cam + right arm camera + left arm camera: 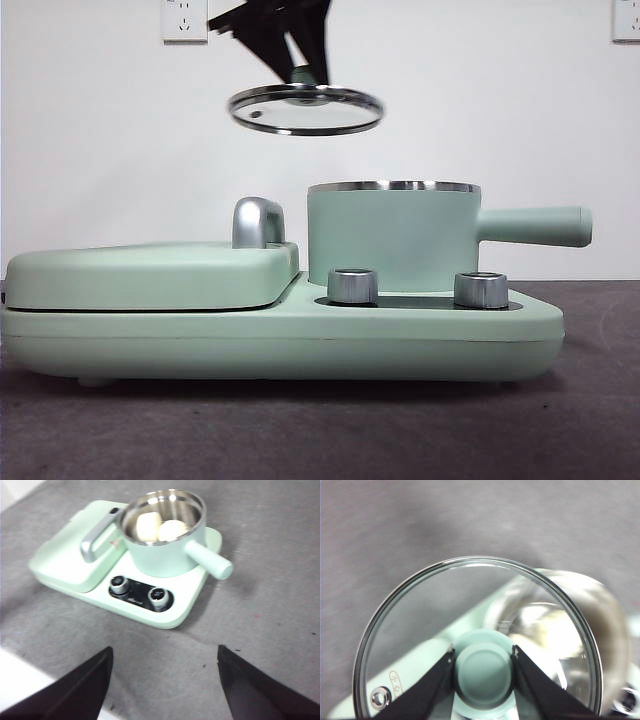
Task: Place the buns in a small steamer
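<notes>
A: Left claw (482,672)?
B: Clenched on the lid's (305,109) knob, hanging above and just off to one side of the pot (392,235).
A: Buns (159,528)?
B: Both inside the pot. Right claw (165,680) gapes empty, well back.

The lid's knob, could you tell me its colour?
Mint green, clearest in the left wrist view: knob.
</notes>
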`<action>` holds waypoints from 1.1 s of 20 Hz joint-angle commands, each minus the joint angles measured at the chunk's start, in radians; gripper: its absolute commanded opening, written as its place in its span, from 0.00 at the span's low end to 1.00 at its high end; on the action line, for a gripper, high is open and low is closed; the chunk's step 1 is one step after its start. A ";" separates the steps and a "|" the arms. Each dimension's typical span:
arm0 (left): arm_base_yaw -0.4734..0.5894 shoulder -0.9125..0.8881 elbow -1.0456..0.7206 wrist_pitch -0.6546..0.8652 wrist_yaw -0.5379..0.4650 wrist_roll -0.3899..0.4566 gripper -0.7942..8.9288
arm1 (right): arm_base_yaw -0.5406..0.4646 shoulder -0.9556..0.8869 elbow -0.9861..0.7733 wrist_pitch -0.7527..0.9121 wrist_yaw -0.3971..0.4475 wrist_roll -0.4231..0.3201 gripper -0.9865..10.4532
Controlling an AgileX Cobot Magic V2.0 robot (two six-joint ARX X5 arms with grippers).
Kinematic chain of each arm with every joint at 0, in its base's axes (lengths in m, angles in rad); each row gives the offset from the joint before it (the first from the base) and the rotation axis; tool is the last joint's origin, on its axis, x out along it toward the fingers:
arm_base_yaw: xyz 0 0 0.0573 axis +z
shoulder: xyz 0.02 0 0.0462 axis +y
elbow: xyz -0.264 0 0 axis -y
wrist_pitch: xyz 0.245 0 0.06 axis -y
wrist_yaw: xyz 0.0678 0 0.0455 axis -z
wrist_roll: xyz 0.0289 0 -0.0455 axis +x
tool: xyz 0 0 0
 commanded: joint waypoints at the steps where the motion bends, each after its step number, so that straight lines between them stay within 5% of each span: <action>1: -0.047 0.021 0.043 0.007 0.006 -0.004 0.10 | 0.008 -0.011 0.002 0.005 -0.031 0.007 0.37; 10: -0.185 0.021 0.024 0.023 0.005 -0.003 0.10 | 0.008 -0.011 0.001 0.001 -0.045 -0.017 0.37; 22: -0.183 0.097 -0.056 0.109 -0.014 0.011 0.10 | 0.008 -0.011 0.001 0.004 -0.045 -0.016 0.37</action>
